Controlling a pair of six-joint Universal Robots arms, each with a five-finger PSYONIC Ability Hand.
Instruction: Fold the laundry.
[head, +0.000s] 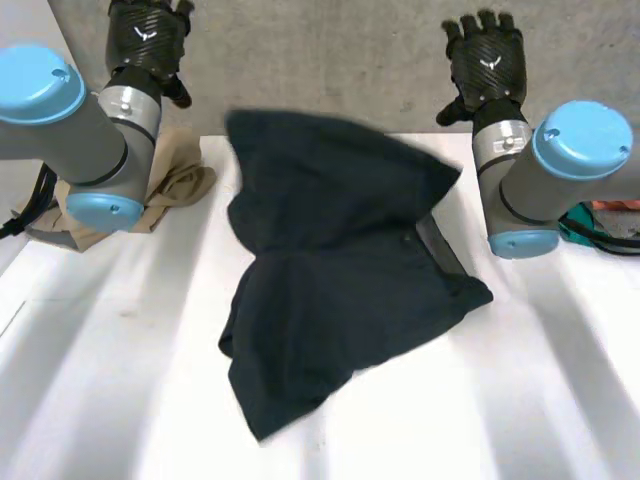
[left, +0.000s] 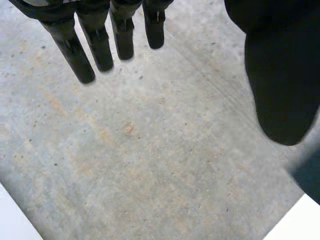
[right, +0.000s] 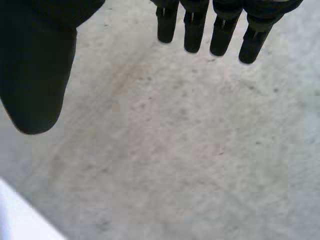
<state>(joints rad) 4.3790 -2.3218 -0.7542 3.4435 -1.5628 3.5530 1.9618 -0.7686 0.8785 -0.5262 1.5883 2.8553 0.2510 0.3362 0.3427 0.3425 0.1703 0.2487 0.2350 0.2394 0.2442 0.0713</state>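
A dark navy cloth garment (head: 340, 290) is still coming down onto the middle of the white table (head: 520, 400). A crumpled beige cloth (head: 180, 180) sits near its far-left corner, partly behind the left arm, and a teal-and-orange bundle (head: 592, 222) lies behind the right arm. The garment is rumpled and partly doubled over. The left hand (head: 148, 40) and right hand (head: 488, 62) hang beyond the far edge, fingers straight, holding nothing.

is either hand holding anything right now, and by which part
Nothing is held. The left hand and the right hand are both open and apart from the dark garment, which is still coming down onto the table.
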